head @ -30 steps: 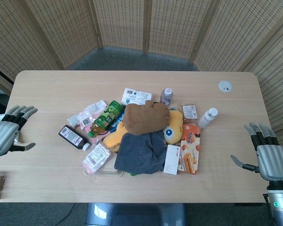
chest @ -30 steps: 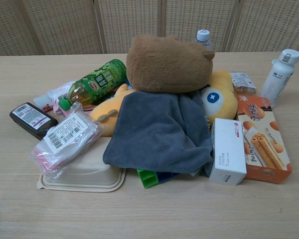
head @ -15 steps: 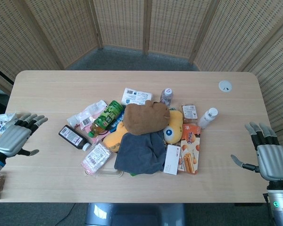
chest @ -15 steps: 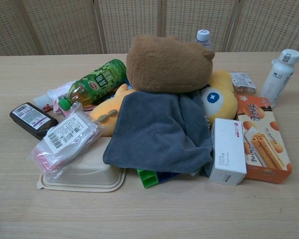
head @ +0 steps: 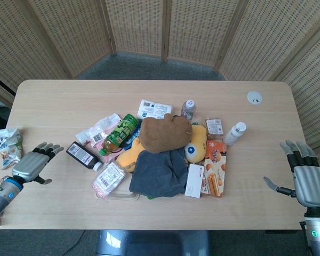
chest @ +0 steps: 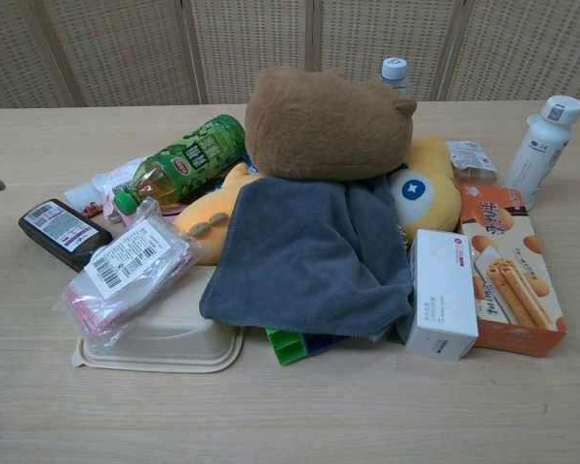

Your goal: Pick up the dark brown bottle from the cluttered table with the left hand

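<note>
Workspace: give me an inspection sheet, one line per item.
Surface: light wooden table, a heap of goods at its middle.
Job's things: dark brown bottle with white label lies flat at the heap's left edge, untouched.
Clutter: brown plush toy, grey cloth, green drink bottle, orange biscuit box.
Hands: left hand open, left of the bottle, apart from it; right hand open at the right edge.
Cables: a thin dark one on the floor below the table's front edge.
Surroundings: woven folding screens.
</note>
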Controlling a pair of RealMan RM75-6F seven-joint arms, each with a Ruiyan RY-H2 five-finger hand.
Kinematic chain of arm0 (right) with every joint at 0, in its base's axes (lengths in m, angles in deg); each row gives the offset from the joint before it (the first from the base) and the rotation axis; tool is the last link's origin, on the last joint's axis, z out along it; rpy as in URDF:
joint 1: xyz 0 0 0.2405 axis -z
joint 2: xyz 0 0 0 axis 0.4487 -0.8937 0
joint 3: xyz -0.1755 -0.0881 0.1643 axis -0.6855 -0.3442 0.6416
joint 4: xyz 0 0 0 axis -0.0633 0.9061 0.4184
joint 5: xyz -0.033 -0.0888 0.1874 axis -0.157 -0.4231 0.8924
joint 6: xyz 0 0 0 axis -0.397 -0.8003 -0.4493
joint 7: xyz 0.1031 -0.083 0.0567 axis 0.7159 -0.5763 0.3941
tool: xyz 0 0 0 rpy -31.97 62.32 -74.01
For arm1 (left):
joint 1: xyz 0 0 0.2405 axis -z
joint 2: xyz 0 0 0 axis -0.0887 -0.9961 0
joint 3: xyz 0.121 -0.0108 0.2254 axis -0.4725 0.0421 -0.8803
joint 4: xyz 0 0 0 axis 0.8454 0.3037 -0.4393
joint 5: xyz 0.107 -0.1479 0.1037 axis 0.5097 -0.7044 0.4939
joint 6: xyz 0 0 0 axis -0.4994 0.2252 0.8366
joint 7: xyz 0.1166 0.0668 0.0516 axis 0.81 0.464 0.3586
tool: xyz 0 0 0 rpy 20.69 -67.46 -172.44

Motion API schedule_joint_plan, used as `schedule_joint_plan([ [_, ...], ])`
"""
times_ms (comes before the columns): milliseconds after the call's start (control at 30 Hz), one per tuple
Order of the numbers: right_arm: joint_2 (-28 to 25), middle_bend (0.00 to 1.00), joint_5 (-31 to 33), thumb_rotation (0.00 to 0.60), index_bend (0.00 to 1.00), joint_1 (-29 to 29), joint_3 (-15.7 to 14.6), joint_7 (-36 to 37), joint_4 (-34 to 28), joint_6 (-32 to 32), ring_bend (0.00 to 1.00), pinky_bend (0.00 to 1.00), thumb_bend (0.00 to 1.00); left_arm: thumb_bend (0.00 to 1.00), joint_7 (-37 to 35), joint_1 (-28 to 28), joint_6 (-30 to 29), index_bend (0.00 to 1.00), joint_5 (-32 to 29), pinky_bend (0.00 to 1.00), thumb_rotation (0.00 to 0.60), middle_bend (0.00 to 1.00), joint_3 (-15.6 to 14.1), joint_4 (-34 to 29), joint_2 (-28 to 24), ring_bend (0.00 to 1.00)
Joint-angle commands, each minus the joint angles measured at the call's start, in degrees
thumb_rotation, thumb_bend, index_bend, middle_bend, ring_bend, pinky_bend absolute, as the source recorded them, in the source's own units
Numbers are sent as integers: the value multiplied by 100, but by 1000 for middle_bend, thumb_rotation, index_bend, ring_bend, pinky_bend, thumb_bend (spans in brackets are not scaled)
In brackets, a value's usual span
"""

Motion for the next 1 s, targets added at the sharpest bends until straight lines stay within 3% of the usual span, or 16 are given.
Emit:
schedule_joint_plan([
  [33, -31, 0, 11, 340, 0, 27, -1, 2, -9, -29, 0, 0, 223, 207, 13, 153, 189, 76, -115, 0, 600, 0, 51, 203, 280, 0],
  [467, -182, 0, 71, 338, 0, 221, -19, 71, 4, -231, 0, 0, 223, 207, 281, 797, 770, 85, -347, 0, 600, 45, 293, 678, 956, 0],
  [1000, -133, 0, 76, 338, 0, 245, 8, 162, 130, -238, 0, 0, 223, 208, 593, 1093, 1060, 96, -480, 0, 600, 110, 200, 933, 1343, 0],
])
